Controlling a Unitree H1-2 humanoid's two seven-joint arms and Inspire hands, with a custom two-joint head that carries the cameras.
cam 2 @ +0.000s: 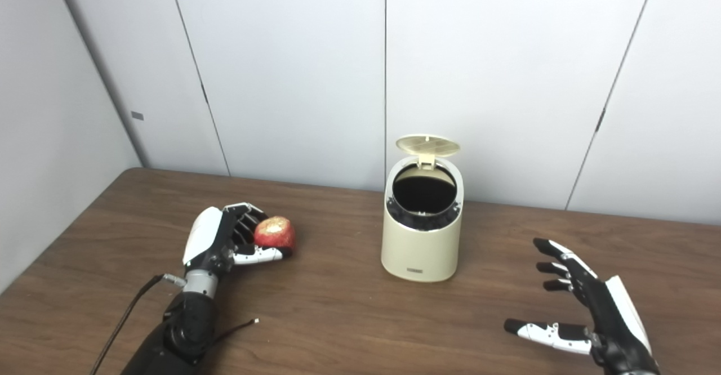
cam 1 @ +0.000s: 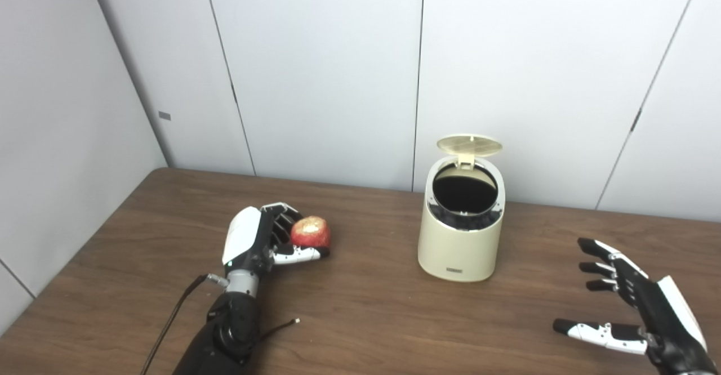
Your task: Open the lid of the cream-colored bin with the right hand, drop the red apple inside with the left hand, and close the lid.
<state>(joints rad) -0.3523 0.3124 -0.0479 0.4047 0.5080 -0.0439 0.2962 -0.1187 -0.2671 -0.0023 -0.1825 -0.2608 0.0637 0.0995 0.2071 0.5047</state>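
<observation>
Round cream bin [cam 1: 461, 240], ribbed lid [cam 1: 469, 145] up; glossy apple [cam 1: 310, 232].

Bright, even, diffuse light from above fills both views. The table [cam 1: 360, 318] shows a soft pale sheen along its near part and only faint shadows beside the bin [cam 1: 461, 234]. The bin's inside reads plain black. The apple [cam 1: 310, 232] carries a small highlight on top. Focus is slightly soft overall, with mild compression blur.
</observation>
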